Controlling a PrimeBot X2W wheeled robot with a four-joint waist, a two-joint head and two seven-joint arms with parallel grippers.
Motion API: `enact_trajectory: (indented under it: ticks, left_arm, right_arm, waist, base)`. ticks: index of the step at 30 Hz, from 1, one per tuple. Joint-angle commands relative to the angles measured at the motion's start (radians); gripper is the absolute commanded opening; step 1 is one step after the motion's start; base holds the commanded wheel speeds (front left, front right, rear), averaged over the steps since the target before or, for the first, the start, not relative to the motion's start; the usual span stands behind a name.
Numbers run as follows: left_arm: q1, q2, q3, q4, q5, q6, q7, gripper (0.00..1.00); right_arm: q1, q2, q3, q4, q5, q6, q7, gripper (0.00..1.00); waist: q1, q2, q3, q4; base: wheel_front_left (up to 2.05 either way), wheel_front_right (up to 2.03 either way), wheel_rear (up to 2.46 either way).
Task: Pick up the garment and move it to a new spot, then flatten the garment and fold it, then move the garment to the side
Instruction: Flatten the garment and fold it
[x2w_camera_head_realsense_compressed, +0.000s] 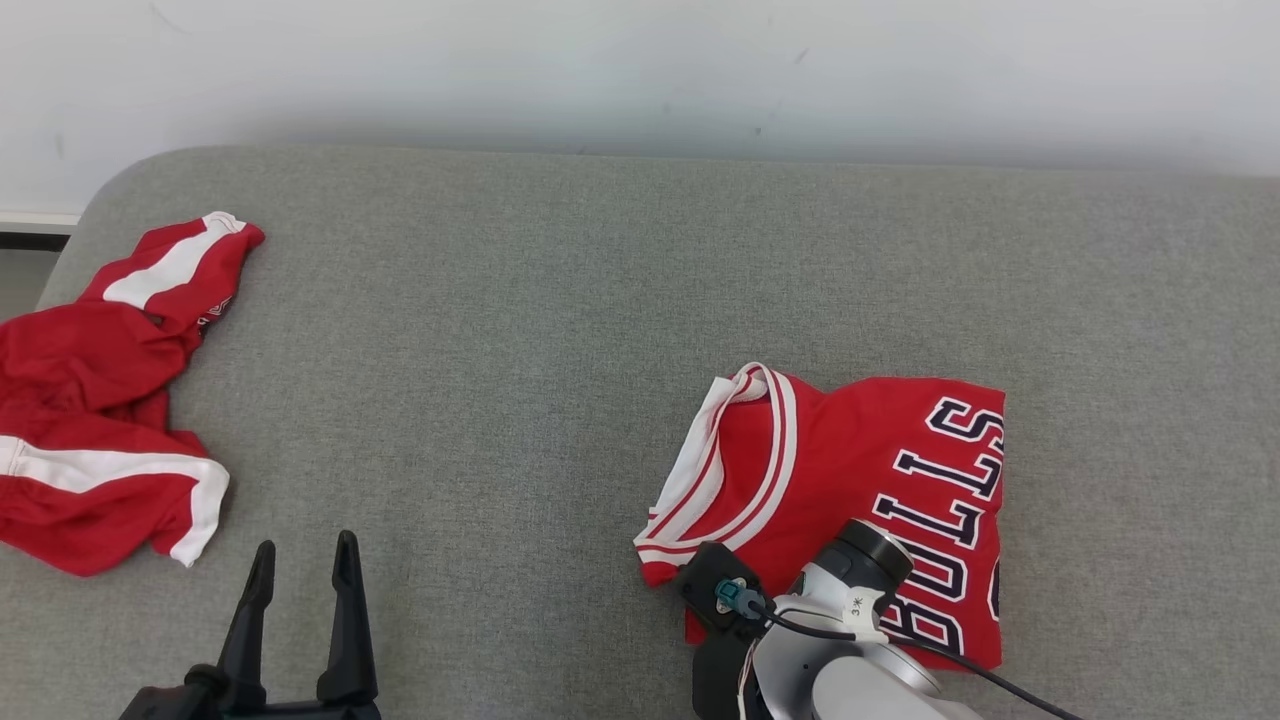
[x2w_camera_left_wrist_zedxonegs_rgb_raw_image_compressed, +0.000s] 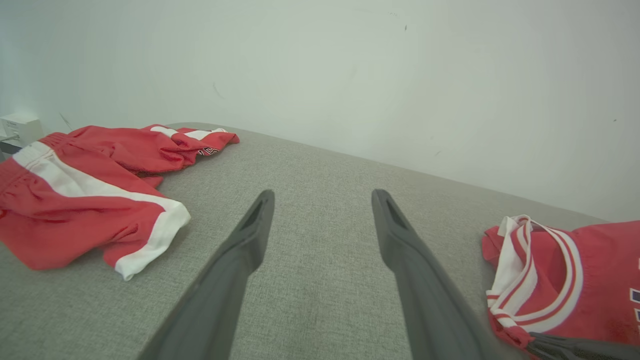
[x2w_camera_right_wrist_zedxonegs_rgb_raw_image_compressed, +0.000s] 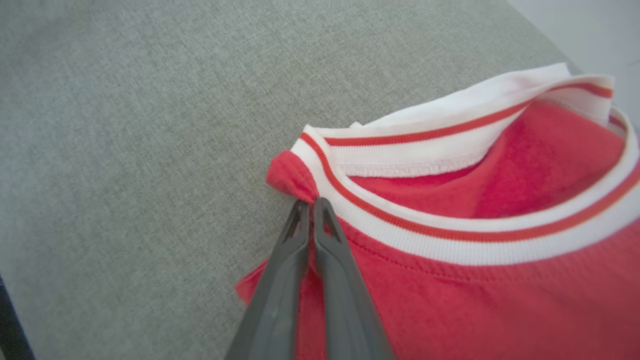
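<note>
Garment: red jersey, folded, white-striped collar, navy BULLS lettering.

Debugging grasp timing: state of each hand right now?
Left hand: open, holding nothing.
Right hand: closed, pinching a fold of the red Bulls jersey.

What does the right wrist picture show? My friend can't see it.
The right tool is pinched shut on the edge of a red jersey, just beside its white collar with red stripes. The jersey lies on a grey cloth-covered table.
</note>
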Motion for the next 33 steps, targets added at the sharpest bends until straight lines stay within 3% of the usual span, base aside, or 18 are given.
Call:
enact_trajectory:
  ticks: [1,10,18,23,26,27,33]
  left_arm:
    - [0.004,0.000,0.004,-0.002,-0.007,0.001,-0.003,1.00]
    - [0.006,0.000,0.015,-0.004,-0.008,0.001,-0.003,1.00]
    - [0.017,0.000,0.024,-0.011,-0.010,0.001,-0.003,1.00]
    - [0.011,0.000,0.029,-0.012,-0.009,0.002,-0.003,1.00]
    - [0.002,0.000,0.024,-0.012,-0.006,0.002,-0.003,1.00]
    - [-0.001,0.000,0.023,-0.011,-0.005,0.002,-0.003,1.00]
    - [-0.010,0.000,0.023,-0.002,0.001,0.002,-0.003,1.00]
  right_arm:
    - [-0.007,0.002,0.005,0.010,0.008,-0.002,-0.005,0.00]
    - [0.014,-0.023,0.049,-0.032,0.045,-0.002,0.000,0.00]
    - [0.112,-0.126,0.093,-0.246,0.102,-0.002,0.107,0.00]
    - [0.178,-0.178,0.057,-0.370,0.106,-0.002,0.176,0.00]
    - [0.196,-0.170,0.007,-0.400,0.100,-0.002,0.169,0.00]
    - [0.200,-0.160,-0.008,-0.405,0.105,-0.002,0.163,0.98]
    - [0.162,-0.123,-0.077,-0.467,0.156,-0.002,0.193,1.00]
  waist:
    - [0.0000,0.0000,0.001,0.000]
    - [0.0000,0.0000,0.000,-0.005]
    - [0.0000,0.0000,0.000,-0.022]
    - [0.0000,0.0000,0.008,-0.041]
    - [0.0000,0.0000,0.012,-0.049]
    - [0.0000,0.0000,0.013,-0.050]
    - [0.0000,0.0000,0.004,-0.051]
  base:
    - [0.00,0.00,0.00]
    - [0.00,0.00,0.00]
    - [0.00,0.00,0.00]
    - [0.00,0.00,0.00]
    - [0.00,0.00,0.00]
    - [0.00,0.00,0.00]
    - [0.00,0.00,0.00]
